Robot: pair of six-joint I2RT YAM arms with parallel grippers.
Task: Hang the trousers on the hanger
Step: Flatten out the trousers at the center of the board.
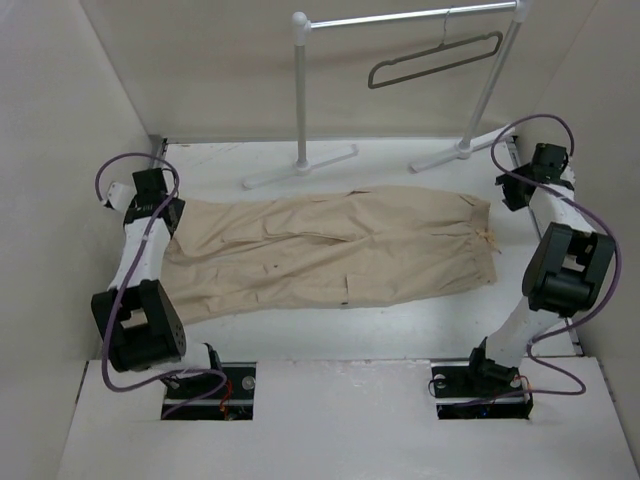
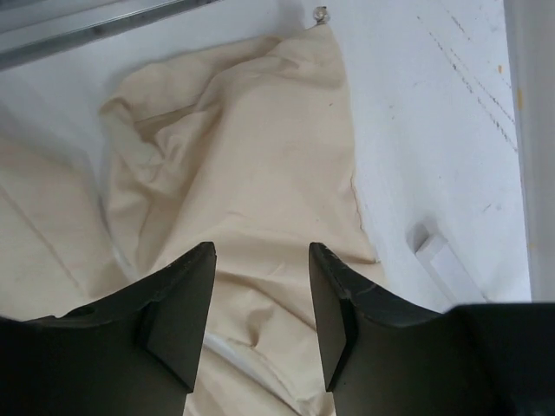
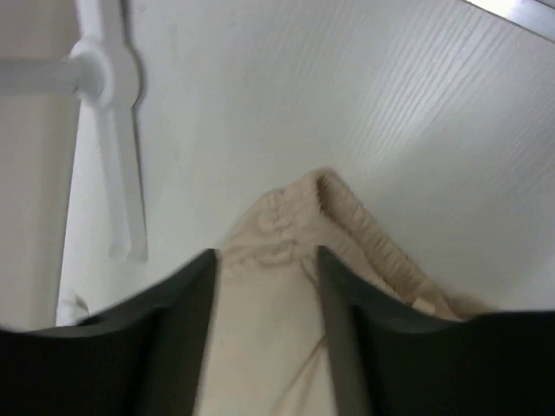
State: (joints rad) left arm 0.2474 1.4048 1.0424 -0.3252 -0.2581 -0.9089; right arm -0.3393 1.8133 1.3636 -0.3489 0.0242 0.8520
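Note:
The beige trousers (image 1: pixel 330 250) lie spread flat across the table, legs to the left and waistband to the right. The grey hanger (image 1: pixel 435 60) hangs from the rack's bar at the back right. My left gripper (image 1: pixel 158 212) is over the leg ends; in the left wrist view it (image 2: pixel 260 260) is open, with rumpled cloth (image 2: pixel 251 156) between and beyond its fingers. My right gripper (image 1: pixel 512 192) is at the far corner of the waistband; in the right wrist view it (image 3: pixel 264 260) is open, with the gathered waistband (image 3: pixel 295 217) at its fingertips.
A white tubular garment rack (image 1: pixel 300 90) stands behind the trousers, its feet (image 1: pixel 300 168) on the table close to the cloth's far edge. One foot shows in the right wrist view (image 3: pixel 117 156). White walls enclose the table on the left, right and back.

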